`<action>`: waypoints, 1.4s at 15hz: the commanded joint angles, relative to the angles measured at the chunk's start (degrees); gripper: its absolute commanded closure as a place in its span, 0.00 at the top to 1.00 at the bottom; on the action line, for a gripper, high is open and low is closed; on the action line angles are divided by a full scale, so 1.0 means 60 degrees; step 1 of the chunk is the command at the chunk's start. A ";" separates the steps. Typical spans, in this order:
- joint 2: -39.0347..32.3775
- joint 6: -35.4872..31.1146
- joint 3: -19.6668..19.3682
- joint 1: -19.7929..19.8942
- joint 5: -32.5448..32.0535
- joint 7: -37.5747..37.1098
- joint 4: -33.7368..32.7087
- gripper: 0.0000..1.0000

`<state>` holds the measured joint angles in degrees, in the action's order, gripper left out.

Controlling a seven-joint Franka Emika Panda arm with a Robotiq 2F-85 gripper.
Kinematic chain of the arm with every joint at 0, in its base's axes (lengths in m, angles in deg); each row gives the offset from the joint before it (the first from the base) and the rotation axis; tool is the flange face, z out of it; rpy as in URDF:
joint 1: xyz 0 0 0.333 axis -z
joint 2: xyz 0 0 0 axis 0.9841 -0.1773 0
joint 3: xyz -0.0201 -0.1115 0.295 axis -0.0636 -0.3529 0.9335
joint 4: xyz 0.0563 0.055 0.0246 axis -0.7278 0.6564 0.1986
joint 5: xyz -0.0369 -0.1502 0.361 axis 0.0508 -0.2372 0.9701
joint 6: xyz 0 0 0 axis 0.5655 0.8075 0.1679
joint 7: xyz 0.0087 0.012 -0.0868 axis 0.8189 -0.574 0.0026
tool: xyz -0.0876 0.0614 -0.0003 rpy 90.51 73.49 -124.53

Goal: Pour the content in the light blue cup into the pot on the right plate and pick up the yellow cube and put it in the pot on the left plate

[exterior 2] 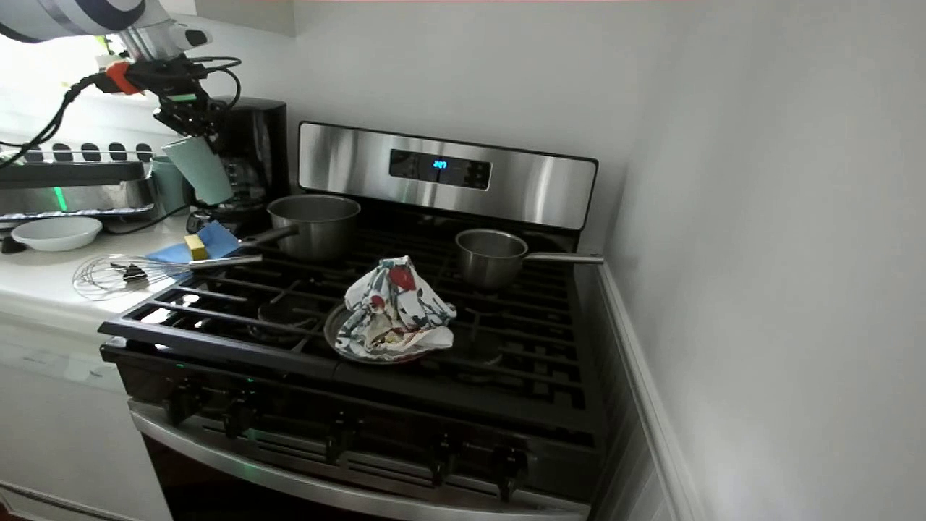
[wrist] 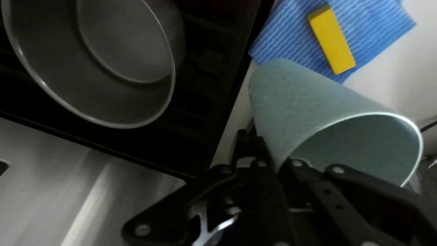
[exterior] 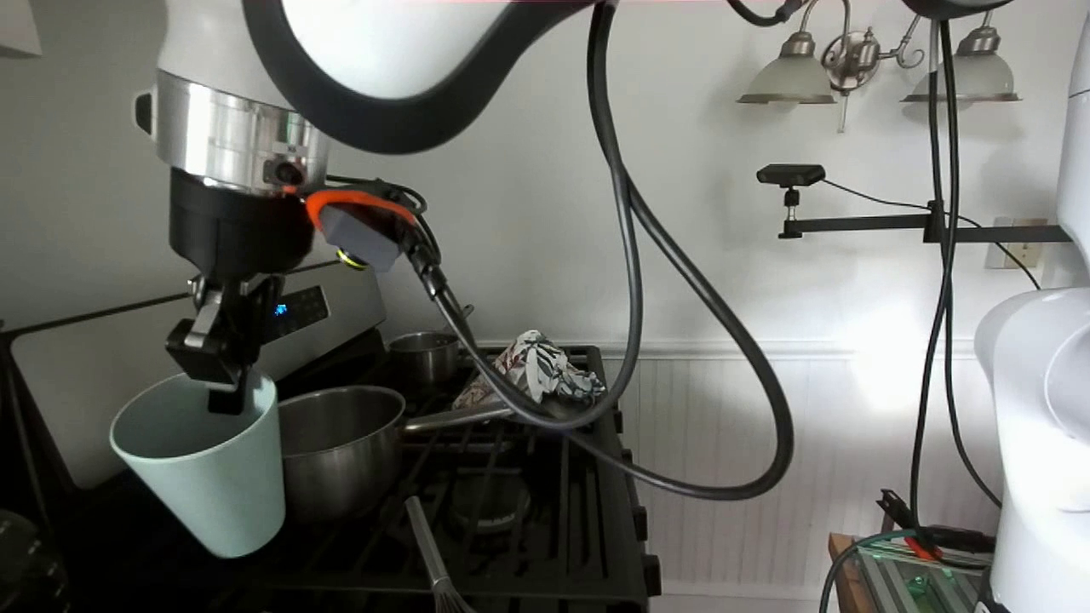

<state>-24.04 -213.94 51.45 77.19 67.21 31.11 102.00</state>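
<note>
My gripper is shut on the wall of the light blue cup, one finger inside its rim. The gripper shows in an exterior view [exterior: 228,387], in an exterior view [exterior 2: 204,136] and in the wrist view [wrist: 276,164]. The cup hangs tilted, base lower, in both exterior views [exterior: 213,494] [exterior 2: 201,172] and the wrist view [wrist: 300,95]; no content shows in it. It is beside the big steel pot [exterior 2: 318,231] [exterior: 345,455] [wrist: 102,99] on the left burner. The small steel pot [exterior 2: 490,264] [exterior: 424,358] is on the right burner. The yellow cube [exterior 2: 196,247] [wrist: 332,41] lies on a blue cloth [exterior 2: 217,240].
A whisk [exterior 2: 224,262] [exterior: 430,549] lies across the stove's edge. A patterned cloth [exterior 2: 396,311] covers a pan at the stove's front. A coffee maker [exterior 2: 260,145], a second pale cup [exterior 2: 166,184] and a white bowl [exterior 2: 58,234] stand on the counter.
</note>
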 commanded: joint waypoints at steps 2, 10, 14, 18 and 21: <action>0.0058 0.0073 -0.0648 -0.0640 0.0048 0.0050 -0.0025 0.05; 0.0221 0.0056 -0.0655 -0.0946 0.0349 0.0215 0.0322 0.01; 0.0218 -0.0065 -0.0551 -0.1236 0.1463 0.1063 0.0615 0.01; -0.0013 -0.0220 -0.0477 -0.1505 0.2001 0.1787 0.0825 0.01; -0.0336 -0.0635 -0.0346 -0.1683 0.2172 0.2738 0.0921 0.01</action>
<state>-24.80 -215.22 48.85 68.07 77.30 41.77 106.74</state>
